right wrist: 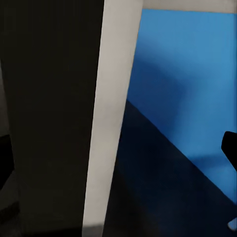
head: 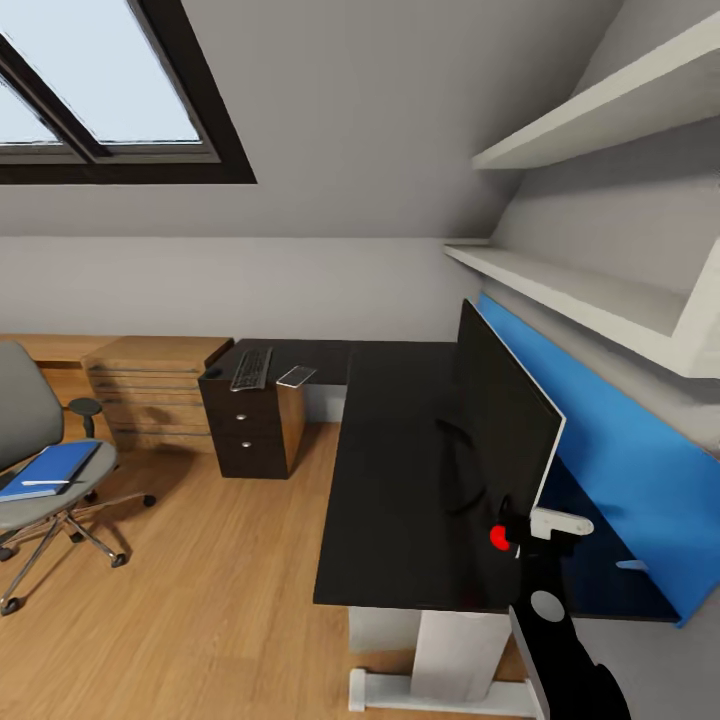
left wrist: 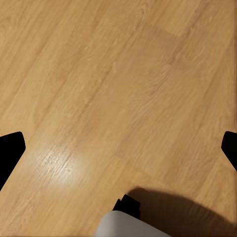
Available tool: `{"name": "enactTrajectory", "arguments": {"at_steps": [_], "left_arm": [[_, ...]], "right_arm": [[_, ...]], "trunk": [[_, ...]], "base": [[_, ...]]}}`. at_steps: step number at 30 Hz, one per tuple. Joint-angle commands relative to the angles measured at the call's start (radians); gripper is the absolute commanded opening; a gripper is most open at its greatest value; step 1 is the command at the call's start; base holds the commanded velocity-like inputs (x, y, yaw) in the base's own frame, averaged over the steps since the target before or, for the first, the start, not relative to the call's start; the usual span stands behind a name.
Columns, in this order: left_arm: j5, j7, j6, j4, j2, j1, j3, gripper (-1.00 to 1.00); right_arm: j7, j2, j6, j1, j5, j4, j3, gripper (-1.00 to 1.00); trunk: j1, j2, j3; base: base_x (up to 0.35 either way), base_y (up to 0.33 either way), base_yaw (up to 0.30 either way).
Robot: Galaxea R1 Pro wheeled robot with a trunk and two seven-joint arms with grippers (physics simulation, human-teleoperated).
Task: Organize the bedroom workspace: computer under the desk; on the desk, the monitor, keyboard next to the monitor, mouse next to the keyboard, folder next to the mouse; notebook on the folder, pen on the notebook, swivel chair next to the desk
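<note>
The monitor (head: 500,420) stands edge-on on the black desk (head: 395,480), in front of the blue back panel. My right gripper (head: 530,530) is open at the screen's near lower corner. In the right wrist view the gripper (right wrist: 118,153) straddles the monitor's pale edge (right wrist: 111,123). The keyboard (head: 251,368) lies on the desk's far left wing, beside a small pale flat rectangle (head: 296,376) that may be the notebook. The swivel chair (head: 30,430) stands at the left and carries the blue folder (head: 50,468) with the white pen (head: 45,483) on it. My left gripper (left wrist: 118,148) hangs open over bare floor. The computer is out of view.
A dark drawer unit (head: 245,425) sits under the desk's far wing, with a light wooden chest (head: 150,385) beside it. Two white shelves (head: 590,290) jut over the desk at the right. Wooden floor (head: 210,590) lies open between chair and desk.
</note>
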State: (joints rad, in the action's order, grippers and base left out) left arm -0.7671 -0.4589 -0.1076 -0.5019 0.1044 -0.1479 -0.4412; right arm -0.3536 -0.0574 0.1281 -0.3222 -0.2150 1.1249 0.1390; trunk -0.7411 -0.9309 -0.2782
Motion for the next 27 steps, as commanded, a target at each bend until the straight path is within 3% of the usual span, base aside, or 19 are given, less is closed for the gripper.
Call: {"name": "enactTrajectory", "arguments": {"at_steps": [1,22,27], "left_arm": [[-0.011,-0.006,-0.006,-0.001,0.001,-0.001,-0.008,1.00],[-0.011,-0.006,-0.006,0.019,0.001,-0.001,-0.007,1.00],[-0.011,-0.006,-0.006,0.020,0.001,-0.001,-0.005,1.00]], "right_arm": [[-0.002,-0.001,0.002,-0.001,-0.007,-0.001,0.002,1.00],[-0.002,-0.001,0.002,-0.001,-0.007,-0.005,-0.001,1.00],[-0.001,-0.002,0.002,-0.001,-0.006,-0.005,-0.005,1.00]], "trunk": [[0.000,-0.001,-0.001],[0.000,-0.001,-0.001],[0.000,-0.001,-0.001]], "base": [[0.000,-0.040,0.000],[-0.028,-0.025,0.000],[-0.215,0.000,0.000]]}}
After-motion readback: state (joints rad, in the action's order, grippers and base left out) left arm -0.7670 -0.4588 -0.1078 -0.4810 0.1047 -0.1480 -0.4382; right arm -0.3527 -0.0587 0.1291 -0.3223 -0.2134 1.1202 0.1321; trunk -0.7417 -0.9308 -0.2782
